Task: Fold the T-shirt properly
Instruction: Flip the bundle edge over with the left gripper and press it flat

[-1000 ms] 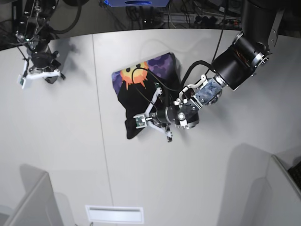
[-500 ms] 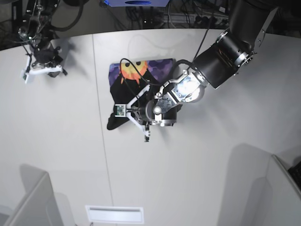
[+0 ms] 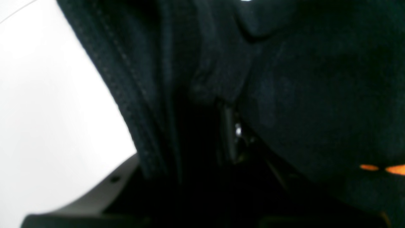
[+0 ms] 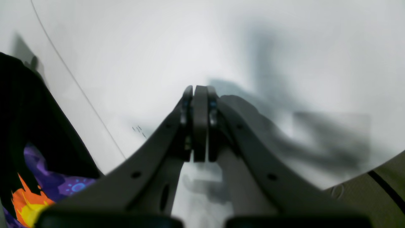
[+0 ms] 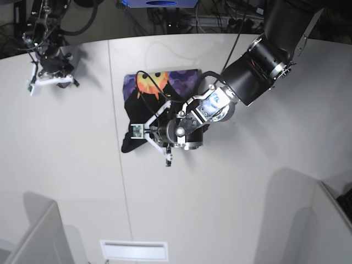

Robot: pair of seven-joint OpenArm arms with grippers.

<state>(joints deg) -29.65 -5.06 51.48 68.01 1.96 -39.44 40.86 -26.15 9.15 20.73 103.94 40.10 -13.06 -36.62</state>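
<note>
The black T-shirt (image 5: 159,107) lies bunched on the white table (image 5: 247,181), its orange-yellow sun print (image 5: 148,82) and purple pattern showing at its far edge. My left gripper (image 5: 147,138) is at the shirt's near left corner. In the left wrist view, black cloth (image 3: 300,95) fills the picture and hides the jaws; the gripper (image 3: 234,142) seems shut on a fold. My right gripper (image 4: 200,126) is shut and empty over bare table, far to the left of the shirt (image 4: 28,133). It also shows in the base view (image 5: 48,77).
A thin seam (image 5: 116,137) runs across the table left of the shirt. Grey panels stand at the near left (image 5: 33,231) and near right (image 5: 324,220). A white slot (image 5: 133,250) sits at the near edge. Cables and gear lie beyond the table's far edge.
My left arm has swung to the left with the shirt's near part, and the whole shirt has shifted left. The right gripper has drawn slightly further back.
</note>
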